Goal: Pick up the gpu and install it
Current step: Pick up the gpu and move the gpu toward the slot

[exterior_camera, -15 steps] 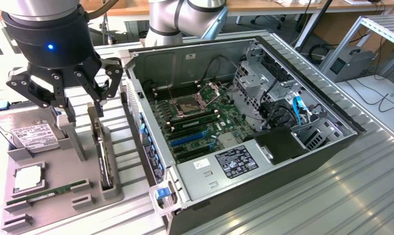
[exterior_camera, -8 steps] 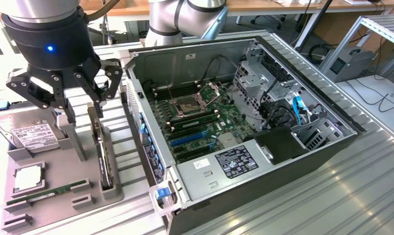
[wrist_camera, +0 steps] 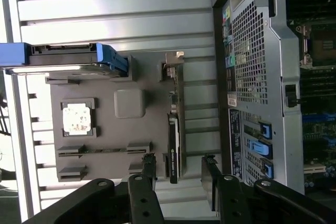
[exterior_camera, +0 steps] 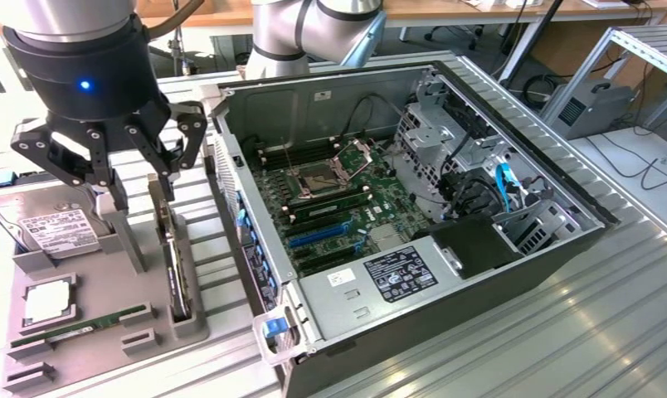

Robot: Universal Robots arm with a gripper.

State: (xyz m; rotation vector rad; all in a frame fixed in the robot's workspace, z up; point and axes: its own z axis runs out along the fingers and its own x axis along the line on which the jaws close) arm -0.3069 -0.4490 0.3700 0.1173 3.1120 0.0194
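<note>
Inspection finding, for your attention. Your gripper [exterior_camera: 134,195] stands partly open with nothing between its fingers [wrist_camera: 148,169]. It holds nothing and touches nothing.

The gpu [exterior_camera: 177,257] has not been lifted. It stands on its thin edge in a slot of the grey tray [exterior_camera: 90,282], along the tray edge nearest the computer case [exterior_camera: 311,91]. Its long axis runs parallel to that edge. In the wrist view the silver bracket sits at the end of the gpu [wrist_camera: 173,140] close to the tray corner that carries the hard drive [wrist_camera: 68,59].

The relation that matters: the gpu lies below the gripper. In the wrist view one finger falls on each side of the card's thin body, so the line between the fingertips crosses the long axis squarely. You are lined up to close on the flat faces, not the ends. In the exterior view the fingertips appear to be above the card's upper edge, and I judge them apart from it. How far along the card they stand I cannot tell.

The other tray items are in place and away from the fingers: the processor [exterior_camera: 48,303] and the memory stick [exterior_camera: 79,327] sit toward the tray edge opposite the gpu. The case lies open on the bench [exterior_camera: 533,332], motherboard exposed, just beside the tray.
</note>
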